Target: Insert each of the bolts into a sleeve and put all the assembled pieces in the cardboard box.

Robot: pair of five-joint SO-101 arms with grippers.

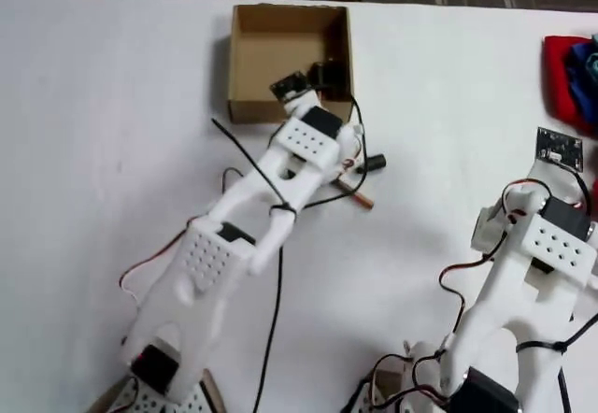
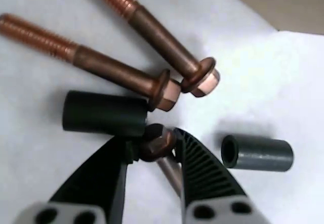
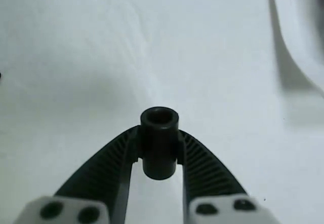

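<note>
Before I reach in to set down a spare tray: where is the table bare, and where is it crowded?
Bare table lies left of the cardboard box, and a wide patch lies between the left arm and the right arm. It is crowded just in front of the box: the left gripper grips a bolt among loose bolts and sleeves. A red cloth borders the far right.

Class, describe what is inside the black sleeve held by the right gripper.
The black sleeve, clamped in the right gripper, shows an open, dark bore at its visible end, with nothing sticking out of it. Deeper inside is hidden in shadow.
</note>
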